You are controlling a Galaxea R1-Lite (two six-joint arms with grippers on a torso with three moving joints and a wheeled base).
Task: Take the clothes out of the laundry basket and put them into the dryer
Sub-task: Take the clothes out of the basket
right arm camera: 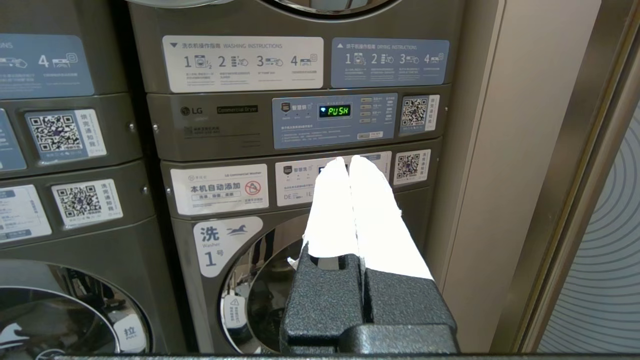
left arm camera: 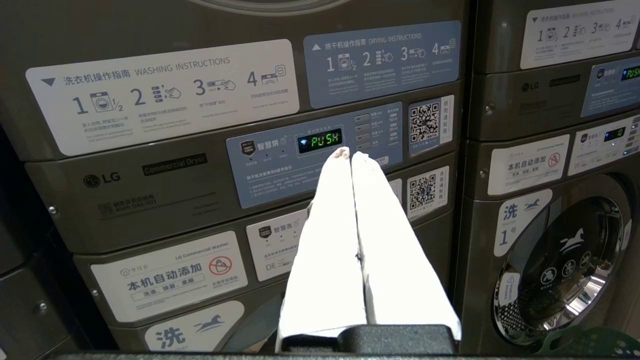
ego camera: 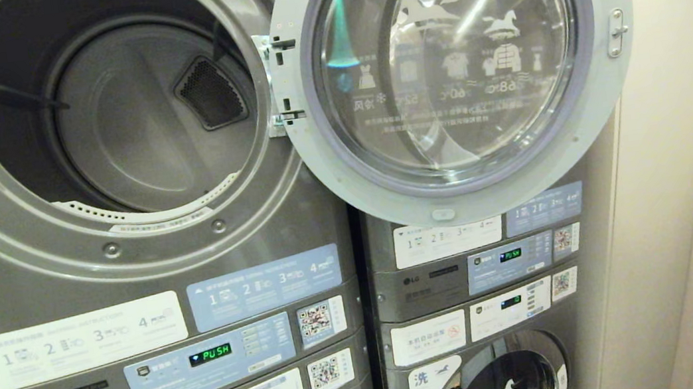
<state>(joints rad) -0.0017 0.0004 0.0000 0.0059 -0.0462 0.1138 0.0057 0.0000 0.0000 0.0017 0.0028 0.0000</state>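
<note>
With both the left gripper [left arm camera: 351,155] and right gripper [right arm camera: 348,161] held closed and empty, the open dryer [ego camera: 109,118] is seen above them; the soft, light clothes, best pinched by a fold, are nowhere shown.

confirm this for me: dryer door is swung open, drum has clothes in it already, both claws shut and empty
Not quite. In the head view the drum is empty, with no clothes inside. The rest holds: the dryer door is swung open, and the left claw and right claw are shut and empty.

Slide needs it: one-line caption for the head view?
Open dryer door swung right, empty drum exposed, no clothes loaded yet.
</note>
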